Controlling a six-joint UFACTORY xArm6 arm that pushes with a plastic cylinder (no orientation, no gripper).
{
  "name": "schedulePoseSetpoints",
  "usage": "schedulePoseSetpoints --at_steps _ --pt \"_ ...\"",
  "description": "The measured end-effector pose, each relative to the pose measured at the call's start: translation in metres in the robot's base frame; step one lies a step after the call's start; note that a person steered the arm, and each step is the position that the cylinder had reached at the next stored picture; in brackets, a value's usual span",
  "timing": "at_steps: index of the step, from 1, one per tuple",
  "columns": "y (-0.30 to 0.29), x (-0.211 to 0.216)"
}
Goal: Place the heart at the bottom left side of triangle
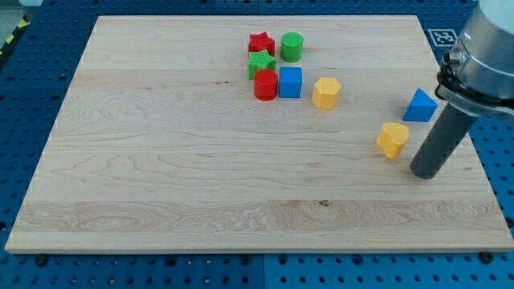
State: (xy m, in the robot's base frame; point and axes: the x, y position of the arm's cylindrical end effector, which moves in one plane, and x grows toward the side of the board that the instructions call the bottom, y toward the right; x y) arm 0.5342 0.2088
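Pale wooden board (201,160). Yellow heart block (393,139): right side, just below-left of blue triangle block (420,106), apart from it. My tip (423,172): bare rod, holding nothing, just right of the heart, possibly not touching. Far cluster: red star (261,43), green cylinder (291,46), green star (261,63), red cylinder (266,84), blue cube (290,82), yellow hexagon (326,92).

A pale wooden board (201,160) with visible grain and a smooth, matt finish is seen, laid on a blue perforated metal-looking table (32,72). The yellow heart (393,139), blue triangle (420,106) and red cylinder (266,84) appear as smooth, slightly glossy plastic. The rod is shown dark and matt down to my tip (423,173).
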Motion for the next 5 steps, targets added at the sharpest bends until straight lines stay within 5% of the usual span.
schedulePoseSetpoints --at_steps 3,5 --pt "-0.028 -0.065" --pt "-0.045 -0.059"
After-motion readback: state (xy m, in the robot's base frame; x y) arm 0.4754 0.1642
